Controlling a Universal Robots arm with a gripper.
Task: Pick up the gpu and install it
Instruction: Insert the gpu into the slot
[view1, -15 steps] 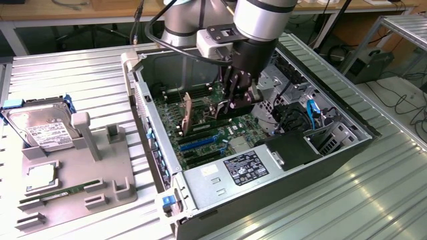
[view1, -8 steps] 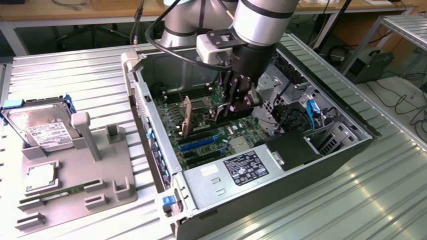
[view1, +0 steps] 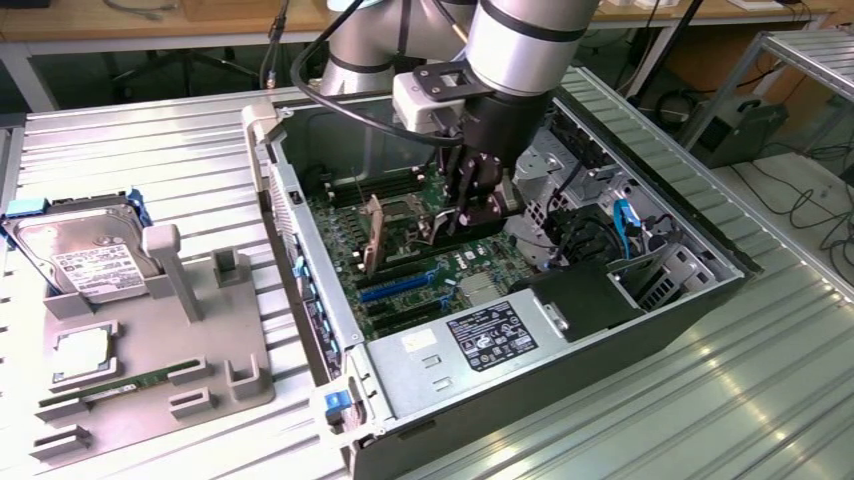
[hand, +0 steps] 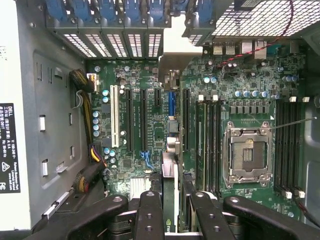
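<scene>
I have the black two-fingered gripper (view1: 470, 205) down inside the open black-and-silver computer case (view1: 400, 375), right above the green motherboard (view1: 427, 270). Its fingers (hand: 150, 215) are closed on the gpu, a thin dark green circuit card with a silver metal end bracket (hand: 170, 200), held on edge between them. In the wrist view the card's edge runs over the motherboard's row of expansion slots, beside the blue slot (hand: 171, 102), and I cannot tell if it touches one. The silver CPU socket (hand: 248, 152) sits to one side of the card. Outside the case, to the exterior view's left, a silver boxy hard drive with a white label (view1: 78, 255) stands on a grey plastic holder (view1: 200, 375).
</scene>
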